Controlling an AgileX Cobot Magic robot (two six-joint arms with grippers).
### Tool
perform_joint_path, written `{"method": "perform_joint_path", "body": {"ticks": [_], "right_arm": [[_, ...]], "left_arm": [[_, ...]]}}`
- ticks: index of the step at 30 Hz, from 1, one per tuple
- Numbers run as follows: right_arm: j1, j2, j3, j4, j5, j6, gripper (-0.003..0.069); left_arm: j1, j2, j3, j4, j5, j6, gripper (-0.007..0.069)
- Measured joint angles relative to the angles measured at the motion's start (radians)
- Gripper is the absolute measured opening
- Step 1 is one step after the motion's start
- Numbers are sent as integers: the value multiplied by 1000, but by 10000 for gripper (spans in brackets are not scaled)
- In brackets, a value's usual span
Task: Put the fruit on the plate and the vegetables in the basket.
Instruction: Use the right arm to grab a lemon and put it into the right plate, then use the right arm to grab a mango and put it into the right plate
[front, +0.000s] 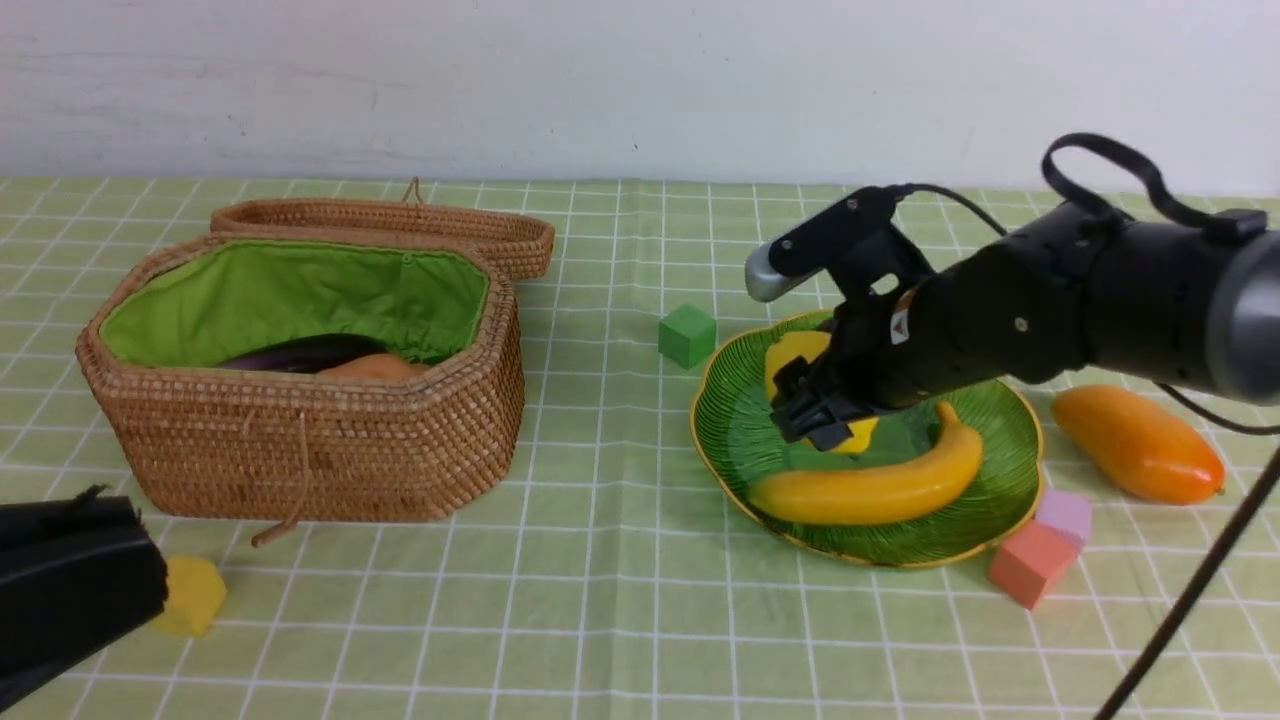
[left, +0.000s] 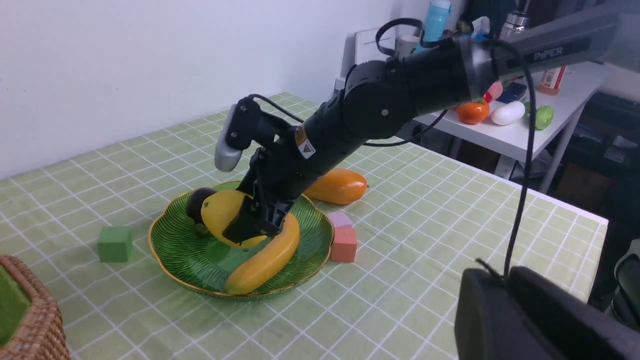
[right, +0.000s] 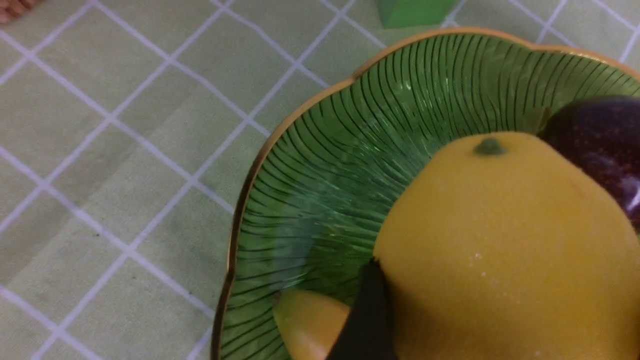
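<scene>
My right gripper is shut on the yellow lemon and holds it low over the green plate. In the right wrist view the lemon fills the frame beside one dark finger. The banana lies on the plate, and the dark mangosteen sits behind the lemon. The mango lies on the cloth right of the plate. The open wicker basket holds the eggplant and the potato. The pepper is out of view. My left gripper is shut and empty at the near left.
A green block sits left of the plate. A pink block and a lilac block touch its front right rim. A yellow block lies beside my left gripper. The basket lid lies open behind it.
</scene>
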Motion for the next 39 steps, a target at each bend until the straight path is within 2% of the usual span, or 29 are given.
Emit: {"method": "perform_joint_path", "body": {"ticks": [3, 6, 11, 14, 19, 20, 23, 26, 28, 31, 35, 39], "right_arm": [[0, 20, -9, -16, -2, 35, 653], [0, 21, -11, -18, -1, 54, 678], [0, -6, -12, -22, 41, 70, 652], [0, -49, -12, -40, 79, 77, 615], [-30, -166, -13, -133, 197, 102, 477], [-62, -191, -15, -166, 258, 117, 431], [-164, -207, -17, -196, 366, 124, 365], [-267, -197, -17, -185, 411, 129, 355], [-321, -188, -17, -169, 411, 127, 367], [-379, -175, -17, -144, 390, 86, 431], [-437, -144, -17, -116, 325, 65, 602], [-463, -83, -17, -118, 304, 55, 676]], "left_arm": [[0, 0, 0, 1, 0, -1, 50], [0, 0, 0, 1, 0, -1, 52], [0, 0, 0, 3, 0, -1, 56], [0, 0, 0, 3, 2, -1, 57], [0, 0, 0, 3, 25, -2, 57], [0, 0, 0, 3, 42, -2, 57], [0, 0, 0, -2, 71, -2, 57], [0, 0, 0, -23, 99, -2, 58], [0, 0, 0, -35, 107, -2, 59], [0, 0, 0, -45, 107, -2, 60], [0, 0, 0, -46, 92, -2, 60], [0, 0, 0, -47, 79, -2, 60]]}}
